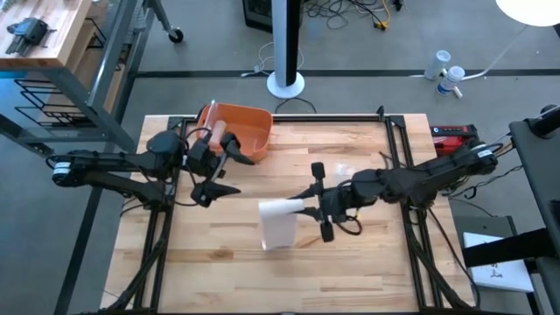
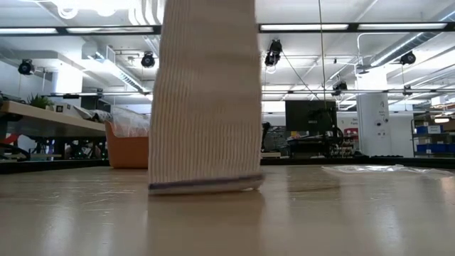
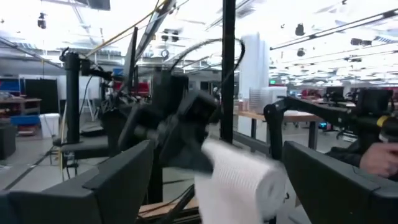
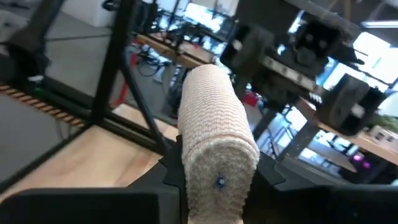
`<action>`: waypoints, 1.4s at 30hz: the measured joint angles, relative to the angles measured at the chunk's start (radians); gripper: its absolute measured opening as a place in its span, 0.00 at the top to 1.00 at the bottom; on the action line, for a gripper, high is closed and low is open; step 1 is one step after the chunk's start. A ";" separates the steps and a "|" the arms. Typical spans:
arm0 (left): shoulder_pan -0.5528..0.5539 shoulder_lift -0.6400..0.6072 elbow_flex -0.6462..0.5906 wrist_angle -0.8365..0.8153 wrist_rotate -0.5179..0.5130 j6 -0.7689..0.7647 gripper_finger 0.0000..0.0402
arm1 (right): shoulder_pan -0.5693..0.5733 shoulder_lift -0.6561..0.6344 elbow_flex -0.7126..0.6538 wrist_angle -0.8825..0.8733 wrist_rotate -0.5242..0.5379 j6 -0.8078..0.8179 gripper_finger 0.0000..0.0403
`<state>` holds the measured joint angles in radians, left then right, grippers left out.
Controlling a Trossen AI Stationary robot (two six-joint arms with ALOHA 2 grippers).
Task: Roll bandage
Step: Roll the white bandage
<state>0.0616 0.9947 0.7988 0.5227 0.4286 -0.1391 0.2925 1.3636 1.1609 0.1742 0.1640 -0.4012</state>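
Mid-roll here: right claw (image 1: 313, 208) at bench centre is clenched on the bandage (image 1: 279, 223), its tail hanging to the bench (image 1: 367, 262); left claw (image 1: 229, 171) waits released at 9 o'clock. Next, I'd guess, keep tension and wind up the tail.

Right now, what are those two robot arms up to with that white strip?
The right gripper holds a white bandage over the middle of the wooden table, its loose end hanging down to the tabletop. The left gripper hovers open nearby, next to an orange bin. The bandage is only partly rolled.
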 joint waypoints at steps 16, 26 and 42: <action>0.183 0.045 -0.186 0.123 -0.048 -0.070 0.16 | -0.271 0.056 -0.368 0.392 0.065 -0.105 0.80; 0.280 0.131 -0.253 0.217 0.030 -0.136 0.18 | -0.290 0.114 -0.367 0.432 0.077 -0.290 0.80; 0.361 0.374 0.076 -0.156 0.331 -0.024 0.28 | -0.288 0.126 -0.352 0.438 0.173 -0.646 0.80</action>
<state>0.4230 1.3682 0.8744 0.3669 0.7596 -0.1627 0.0040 1.4895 0.8089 0.6123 0.3366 -1.0471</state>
